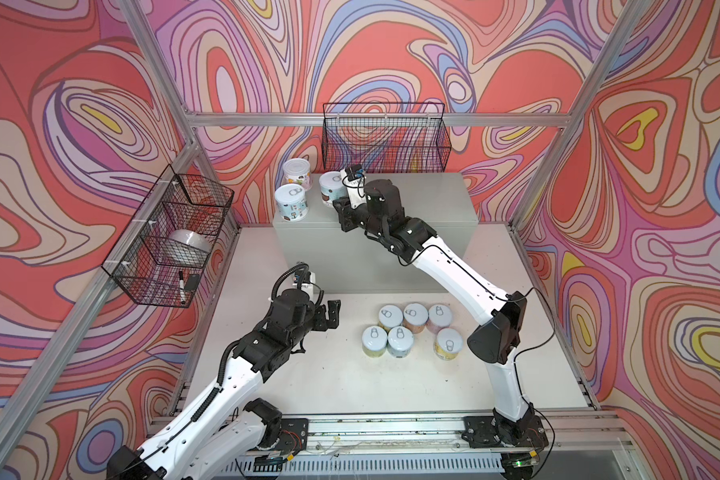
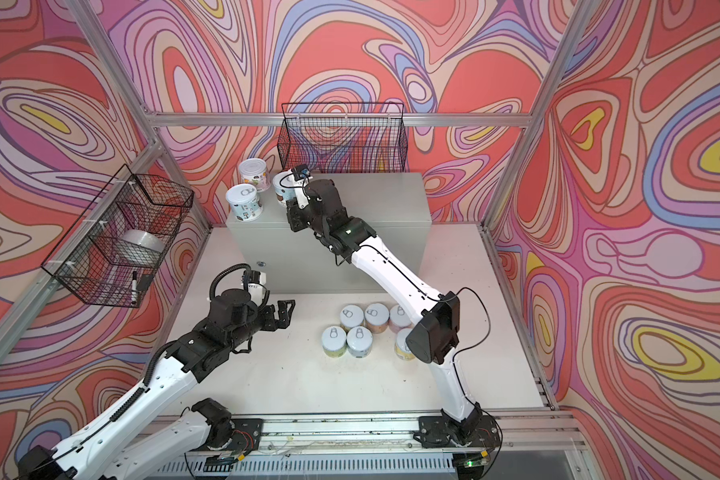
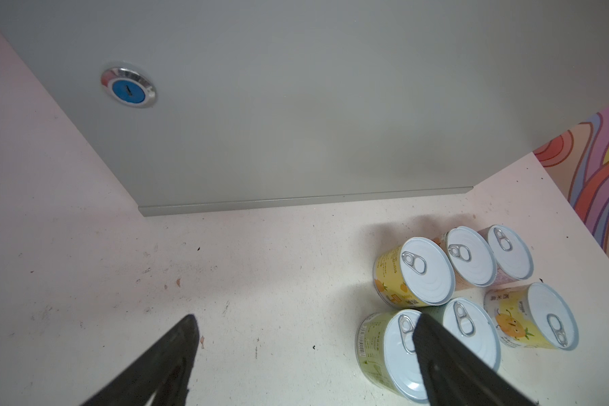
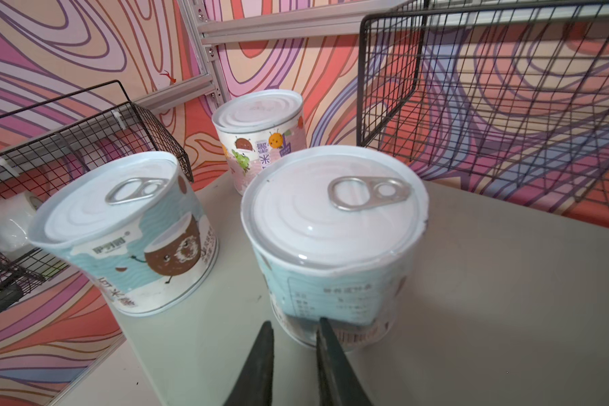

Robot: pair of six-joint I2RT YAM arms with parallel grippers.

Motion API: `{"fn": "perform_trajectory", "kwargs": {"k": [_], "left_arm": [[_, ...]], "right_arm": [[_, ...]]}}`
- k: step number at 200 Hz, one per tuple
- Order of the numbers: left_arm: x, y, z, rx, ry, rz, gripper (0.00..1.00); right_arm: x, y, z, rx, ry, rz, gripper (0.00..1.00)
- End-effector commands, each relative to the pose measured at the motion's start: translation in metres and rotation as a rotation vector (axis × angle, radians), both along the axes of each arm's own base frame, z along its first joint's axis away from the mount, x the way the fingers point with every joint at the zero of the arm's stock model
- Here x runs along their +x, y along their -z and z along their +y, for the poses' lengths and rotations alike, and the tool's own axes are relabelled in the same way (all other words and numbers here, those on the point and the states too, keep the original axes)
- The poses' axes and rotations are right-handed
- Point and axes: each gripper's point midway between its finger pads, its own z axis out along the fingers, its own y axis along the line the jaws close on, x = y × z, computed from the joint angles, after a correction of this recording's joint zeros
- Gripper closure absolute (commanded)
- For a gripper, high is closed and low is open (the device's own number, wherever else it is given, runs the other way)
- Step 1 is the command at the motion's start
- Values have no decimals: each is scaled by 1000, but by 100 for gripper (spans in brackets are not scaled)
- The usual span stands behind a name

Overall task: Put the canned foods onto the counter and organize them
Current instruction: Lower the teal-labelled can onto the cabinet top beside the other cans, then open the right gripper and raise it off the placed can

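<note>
Left claw (image 1: 332, 315) spread, right claw (image 4: 295, 323) pressed together, seemingly touching blue can (image 4: 334, 225) on counter (image 4: 507, 298)

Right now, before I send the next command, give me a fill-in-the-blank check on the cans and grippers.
The counter holds ___ cans.
On the table stand ___ more cans.
The left gripper has its jaws ___.
The right gripper is ___, its tips before a blue can, gripping nothing.
Missing: three; six; open; shut.
</note>
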Motion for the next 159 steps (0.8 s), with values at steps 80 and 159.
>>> {"fn": "perform_trajectory", "kwargs": {"k": [80,159], "left_arm": [[1,2,-1,1,0,4,3],[3,6,-1,16,-5,16,2]], "right_arm": [[28,10,15,44,16,-17,78],[41,15,22,83,10,-18,77]]}}
